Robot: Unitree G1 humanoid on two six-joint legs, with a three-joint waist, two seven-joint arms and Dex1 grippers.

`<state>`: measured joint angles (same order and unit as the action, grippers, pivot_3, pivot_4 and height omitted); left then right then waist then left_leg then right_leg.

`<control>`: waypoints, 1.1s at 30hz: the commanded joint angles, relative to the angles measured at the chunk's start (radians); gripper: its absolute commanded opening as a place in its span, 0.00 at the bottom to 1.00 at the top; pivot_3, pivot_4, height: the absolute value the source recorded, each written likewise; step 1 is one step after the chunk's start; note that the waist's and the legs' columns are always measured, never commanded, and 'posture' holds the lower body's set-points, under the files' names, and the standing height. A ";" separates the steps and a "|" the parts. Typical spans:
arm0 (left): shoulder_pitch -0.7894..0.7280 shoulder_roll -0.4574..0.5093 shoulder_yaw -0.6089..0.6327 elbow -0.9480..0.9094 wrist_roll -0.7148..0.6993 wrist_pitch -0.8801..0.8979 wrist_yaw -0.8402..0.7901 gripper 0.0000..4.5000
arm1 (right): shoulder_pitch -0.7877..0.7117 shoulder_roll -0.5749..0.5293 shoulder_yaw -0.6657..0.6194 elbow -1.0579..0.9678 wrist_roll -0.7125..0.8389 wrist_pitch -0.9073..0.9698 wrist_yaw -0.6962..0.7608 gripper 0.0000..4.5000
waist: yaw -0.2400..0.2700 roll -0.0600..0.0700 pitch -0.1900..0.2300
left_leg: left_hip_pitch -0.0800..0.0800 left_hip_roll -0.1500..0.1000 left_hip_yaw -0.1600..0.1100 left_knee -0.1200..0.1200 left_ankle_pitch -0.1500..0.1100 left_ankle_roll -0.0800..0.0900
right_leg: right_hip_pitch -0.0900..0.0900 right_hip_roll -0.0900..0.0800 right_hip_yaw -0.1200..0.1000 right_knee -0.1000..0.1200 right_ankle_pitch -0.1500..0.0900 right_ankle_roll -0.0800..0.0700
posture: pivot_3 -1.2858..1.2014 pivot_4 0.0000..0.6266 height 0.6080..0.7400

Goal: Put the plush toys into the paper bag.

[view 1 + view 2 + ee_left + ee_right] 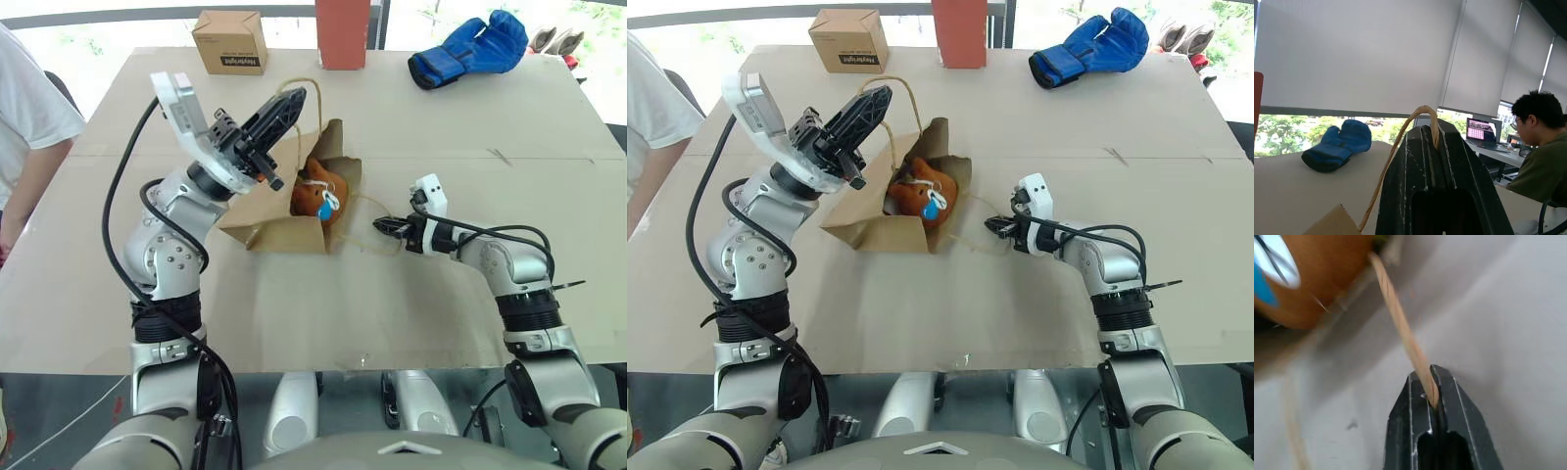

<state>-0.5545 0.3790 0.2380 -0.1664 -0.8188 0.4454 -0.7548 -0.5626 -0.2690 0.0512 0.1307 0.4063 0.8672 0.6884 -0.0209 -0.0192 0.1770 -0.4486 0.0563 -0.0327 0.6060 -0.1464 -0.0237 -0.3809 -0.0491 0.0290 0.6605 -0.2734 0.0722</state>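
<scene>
You are in an office room. In the left wrist view you can see big windows with pale roller blinds (1352,54) pulled most of the way down and green trees below them, and at the right edge a person (1540,147) sits at a desk with an open laptop (1482,131). In the head views a wide tan table (470,294) fills the middle, and another person's white sleeve (29,117) shows at the upper left.
</scene>
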 commanded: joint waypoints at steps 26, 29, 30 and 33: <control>-0.161 0.111 0.006 0.319 0.161 -0.042 -0.008 1.00 | -0.190 0.047 -0.338 -0.563 0.801 0.189 -0.690 0.00 | 0.007 -0.001 0.000 | -0.002 0.000 0.000 -0.004 0.000 0.000 | -0.003 -0.001 -0.001 -0.002 0.000 0.000 | 0.52 0.24 1.00; -0.136 0.109 0.002 0.303 0.168 -0.042 -0.016 1.00 | -0.144 0.017 -0.326 -0.570 0.824 0.166 -0.682 0.00 | 0.004 0.000 0.001 | -0.003 0.000 0.001 -0.005 0.000 0.000 | -0.004 -0.001 0.000 -0.001 0.000 0.000 | 0.52 0.24 1.00; -0.135 0.108 0.000 0.303 0.173 -0.049 -0.019 1.00 | -0.141 0.009 -0.322 -0.572 0.826 0.160 -0.678 0.00 | 0.002 0.000 0.001 | -0.004 0.000 0.001 -0.005 0.000 0.000 | -0.006 -0.001 0.001 0.001 0.000 0.000 | 0.52 0.24 1.00; -0.157 0.103 0.008 0.312 0.165 -0.051 -0.015 1.00 | -0.161 -0.006 -0.313 -0.571 0.840 0.141 -0.674 0.00 | 0.001 0.000 0.001 | -0.003 0.001 0.001 -0.005 0.000 0.000 | -0.007 0.000 0.001 0.001 0.000 0.000 | 0.52 0.24 1.00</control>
<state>-0.6787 0.4773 0.2259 0.1695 -0.6495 0.4080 -0.7643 -0.6879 -0.2692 -0.2684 -0.4024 1.2205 1.0376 0.0038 -0.0202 -0.0197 0.1777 -0.4519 0.0569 -0.0322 0.6009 -0.1462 -0.0234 -0.3875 -0.0490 0.0297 0.6619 -0.2735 0.0719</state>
